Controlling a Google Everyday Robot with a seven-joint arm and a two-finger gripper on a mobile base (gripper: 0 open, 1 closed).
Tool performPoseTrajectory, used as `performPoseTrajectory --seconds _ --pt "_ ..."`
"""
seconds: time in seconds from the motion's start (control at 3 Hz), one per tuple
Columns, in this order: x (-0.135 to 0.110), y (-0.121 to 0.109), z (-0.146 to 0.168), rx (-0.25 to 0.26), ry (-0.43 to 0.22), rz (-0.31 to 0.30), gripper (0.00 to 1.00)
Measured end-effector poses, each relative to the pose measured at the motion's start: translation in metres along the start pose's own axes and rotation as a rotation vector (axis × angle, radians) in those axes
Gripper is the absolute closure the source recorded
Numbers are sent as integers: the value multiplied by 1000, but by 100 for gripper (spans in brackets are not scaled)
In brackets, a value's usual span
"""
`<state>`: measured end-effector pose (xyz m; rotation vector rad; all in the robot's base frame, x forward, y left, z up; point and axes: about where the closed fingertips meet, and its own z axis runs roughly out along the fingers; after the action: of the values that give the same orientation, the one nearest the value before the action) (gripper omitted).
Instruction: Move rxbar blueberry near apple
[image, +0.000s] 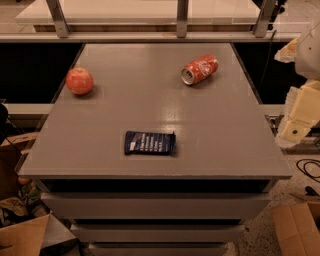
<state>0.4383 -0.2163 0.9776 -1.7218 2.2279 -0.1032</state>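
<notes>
1. Noted grey matte table top (210, 125), lit dimly, with a soft glare patch just right of centre.
2. Logged stepped grey tiers (155, 205) under the top, each narrower than the one above.
3. Saw a pale rail (182, 17) with slanted metal posts running behind the far edge.
4. Spotted cardboard boxes (22, 235) on the floor at lower left and lower right, plus a dark cable (309, 170) on the speckled floor at right.
5. Found rxbar blueberry (149, 143) lying flat near the front edge, roughly mid-width.
6. Read its long axis as left-right, near parallel to the front edge. Pale patch sat at the left end, crimped seam at the right end.
7. Placed apple (79, 80) back-left, near the left edge, well apart from the bar.
8. Placed crushed soda can (200, 69) back-right, on its side, open end facing front-left, well apart from both.
9. Located gripper (299, 117) at the right border, pale and blocky, beyond the table's right edge, touching none of the three objects.
10. Noted gripper state: spread fully open.
</notes>
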Motion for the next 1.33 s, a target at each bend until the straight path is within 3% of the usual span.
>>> performPoseTrajectory --seconds 0.33,0.67,1.33 --pt "0 0 0 0 0 0 0" --pt "-10 1 0 -11 -45 -26 0" --pt "-93 31 14 -120 -251 -179 0"
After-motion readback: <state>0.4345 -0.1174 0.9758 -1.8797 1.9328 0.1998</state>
